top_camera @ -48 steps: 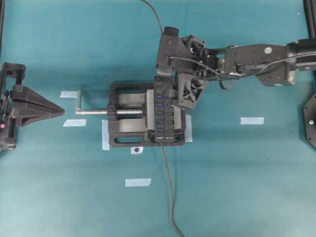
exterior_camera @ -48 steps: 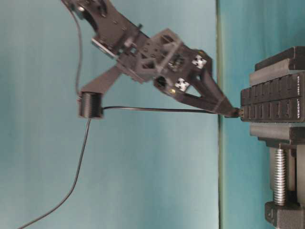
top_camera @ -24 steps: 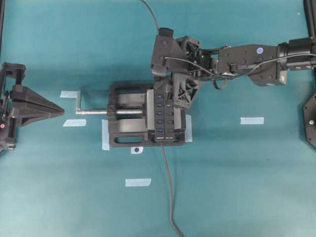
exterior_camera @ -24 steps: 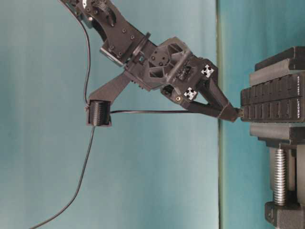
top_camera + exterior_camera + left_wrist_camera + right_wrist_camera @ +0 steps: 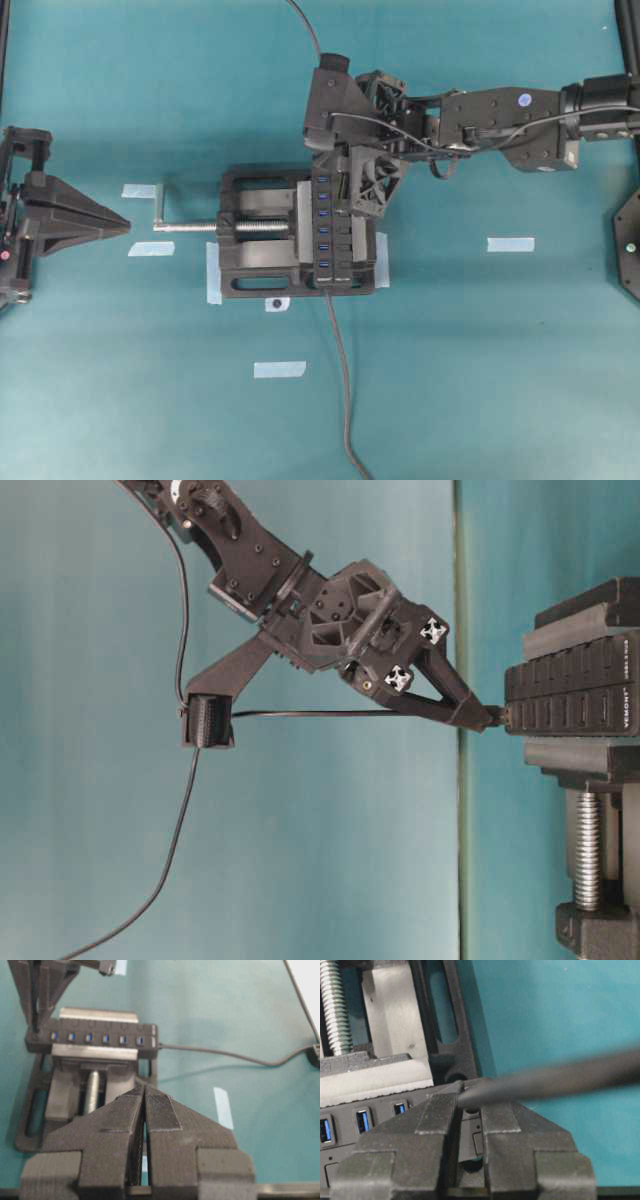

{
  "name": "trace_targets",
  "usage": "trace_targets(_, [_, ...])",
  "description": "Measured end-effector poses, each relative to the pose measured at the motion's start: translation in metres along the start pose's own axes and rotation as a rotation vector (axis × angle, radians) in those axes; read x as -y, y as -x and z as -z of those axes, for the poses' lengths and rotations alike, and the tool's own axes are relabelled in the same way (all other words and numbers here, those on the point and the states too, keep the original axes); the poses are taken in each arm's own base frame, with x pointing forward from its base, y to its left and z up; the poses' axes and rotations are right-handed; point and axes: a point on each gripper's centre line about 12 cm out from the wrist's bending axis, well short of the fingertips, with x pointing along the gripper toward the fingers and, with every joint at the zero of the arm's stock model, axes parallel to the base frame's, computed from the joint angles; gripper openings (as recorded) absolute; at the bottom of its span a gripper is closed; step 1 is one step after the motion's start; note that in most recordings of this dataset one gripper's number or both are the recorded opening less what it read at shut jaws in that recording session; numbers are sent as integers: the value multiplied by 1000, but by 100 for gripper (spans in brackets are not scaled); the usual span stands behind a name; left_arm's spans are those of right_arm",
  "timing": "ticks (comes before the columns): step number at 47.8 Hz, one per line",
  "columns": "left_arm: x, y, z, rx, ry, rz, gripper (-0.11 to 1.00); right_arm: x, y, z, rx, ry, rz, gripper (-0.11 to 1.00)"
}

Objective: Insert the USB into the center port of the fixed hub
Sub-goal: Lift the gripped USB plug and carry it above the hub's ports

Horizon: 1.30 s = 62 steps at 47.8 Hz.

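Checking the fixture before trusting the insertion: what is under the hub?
The hub sits clamped in a black vise with a silver screw, taped to the teal table. The right claw covers the hub's upper end, hiding the ports there.

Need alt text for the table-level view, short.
The right gripper pinches the black USB plug at the face of the hub, which is clamped in a black vise. The plug's thin cable runs level to a holder on the arm, then hangs down against a teal backdrop.
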Motion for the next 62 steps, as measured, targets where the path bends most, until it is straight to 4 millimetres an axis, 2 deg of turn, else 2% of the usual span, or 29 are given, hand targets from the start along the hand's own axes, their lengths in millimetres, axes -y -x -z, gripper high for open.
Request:
trace_targets(17, [0,0,0,-2,0,0,0,0,2,-6,3,0,2,9])
trace_targets(30, [0,0,0,-3,2,0,0,-1,20,-22,-19,1,11,9])
trace_targets(43, [0,0,0,-2,0,0,0,-9,41,-31,-15,15,4,9])
trace_targets(62, [0,0,0,-2,0,0,0,-25,44,-32,-10,23,-28,9])
